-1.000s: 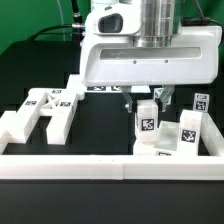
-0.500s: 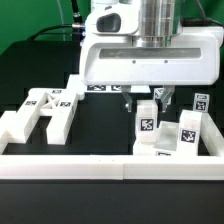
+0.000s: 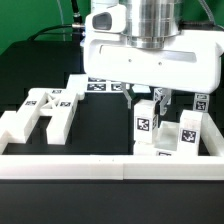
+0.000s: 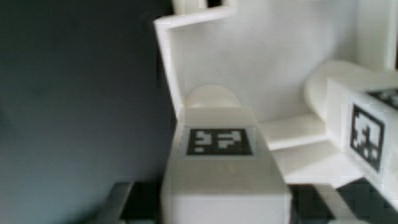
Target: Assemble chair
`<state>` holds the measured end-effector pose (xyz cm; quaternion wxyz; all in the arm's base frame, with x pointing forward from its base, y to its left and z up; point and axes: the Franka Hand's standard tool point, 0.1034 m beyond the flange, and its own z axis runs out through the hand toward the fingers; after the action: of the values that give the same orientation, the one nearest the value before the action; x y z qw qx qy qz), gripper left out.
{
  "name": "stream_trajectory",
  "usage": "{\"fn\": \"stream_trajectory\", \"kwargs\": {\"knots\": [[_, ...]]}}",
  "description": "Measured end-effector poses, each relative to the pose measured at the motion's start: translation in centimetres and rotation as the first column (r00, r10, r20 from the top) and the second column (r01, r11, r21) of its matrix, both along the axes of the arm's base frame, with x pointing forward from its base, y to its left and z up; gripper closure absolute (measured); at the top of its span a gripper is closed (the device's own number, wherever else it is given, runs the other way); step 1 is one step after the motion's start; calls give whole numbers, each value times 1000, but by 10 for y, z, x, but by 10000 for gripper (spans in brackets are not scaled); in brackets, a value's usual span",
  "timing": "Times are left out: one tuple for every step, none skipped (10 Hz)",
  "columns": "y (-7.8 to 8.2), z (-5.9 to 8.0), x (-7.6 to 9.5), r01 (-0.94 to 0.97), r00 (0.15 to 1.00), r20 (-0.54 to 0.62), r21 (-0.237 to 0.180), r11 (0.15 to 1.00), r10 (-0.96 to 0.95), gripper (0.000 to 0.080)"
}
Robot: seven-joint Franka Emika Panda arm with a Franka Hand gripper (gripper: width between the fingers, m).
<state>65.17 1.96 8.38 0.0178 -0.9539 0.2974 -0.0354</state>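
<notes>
A white upright chair piece (image 3: 146, 125) with a marker tag on its face stands on a white tray-like chair piece, right of centre in the exterior view. My gripper (image 3: 148, 100) hangs straight above it, shut on its top, with one dark finger on either side. The wrist view shows the same piece (image 4: 222, 150) running out from between the fingers (image 4: 135, 205), tag facing the camera. A second tagged chair piece (image 3: 187, 133) stands just to the exterior view's right of the held one. A flat H-shaped chair piece (image 3: 45, 112) lies at the left.
A long low white border rail (image 3: 110, 165) runs along the front, with side rails at left and right. The marker board (image 3: 100, 85) lies behind the hand. Another tagged white block (image 3: 201, 103) stands at the back right, and a tagged piece (image 4: 361, 125) is close beside the held one.
The hand has turned in place, so more of the marker board shows. The fingers stay shut on the upright piece.
</notes>
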Motion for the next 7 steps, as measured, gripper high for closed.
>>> {"fn": "stream_trajectory", "kwargs": {"knots": [[2, 0, 0, 89, 996, -3, 7, 996, -89, 508], [2, 0, 1, 161, 987, -7, 14, 987, -161, 508], [3, 0, 1, 246, 969, -13, 30, 969, -246, 508], [5, 0, 1, 308, 951, -16, 39, 950, -308, 508], [7, 0, 1, 354, 935, -19, 44, 934, -354, 508], [8, 0, 1, 399, 917, -22, 47, 916, -399, 508], [8, 0, 1, 379, 925, -21, 46, 924, -379, 508]]}}
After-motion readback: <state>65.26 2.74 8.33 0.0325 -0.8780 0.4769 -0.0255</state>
